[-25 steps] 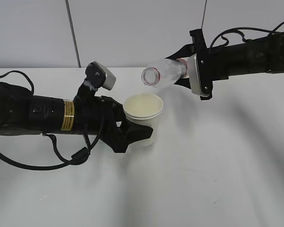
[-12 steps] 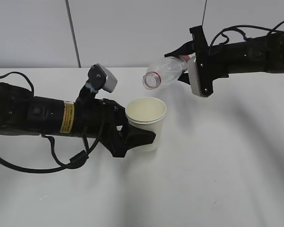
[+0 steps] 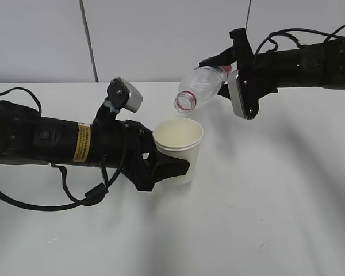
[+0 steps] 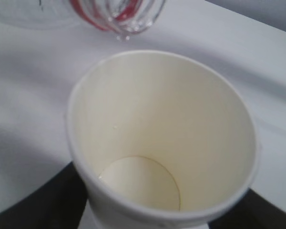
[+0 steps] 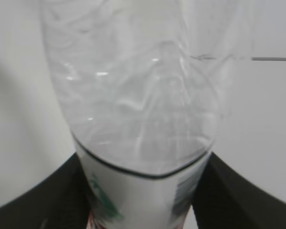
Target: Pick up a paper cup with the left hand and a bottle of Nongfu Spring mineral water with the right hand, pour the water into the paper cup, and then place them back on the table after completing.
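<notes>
My left gripper [image 3: 164,167] is shut on a cream paper cup [image 3: 178,146] and holds it upright just above the white table [image 3: 264,195]. In the left wrist view the cup [image 4: 181,124] fills the frame, its bottom wet with little in it. My right gripper [image 3: 230,72] is shut on a clear water bottle [image 3: 201,86] with a red neck ring, tilted mouth-down above and just behind the cup. The bottle mouth [image 4: 119,16] shows above the cup's far rim with a drop hanging. In the right wrist view the bottle [image 5: 138,109] sits between the black fingers [image 5: 57,195].
The grey wall [image 3: 161,34] with a vertical seam stands behind the table. A black cable [image 3: 57,198] loops under the left arm.
The bottle has tilted a little more mouth-down and its mouth has come slightly lower and right, above the cup. The cup has shifted slightly right in the left gripper.
</notes>
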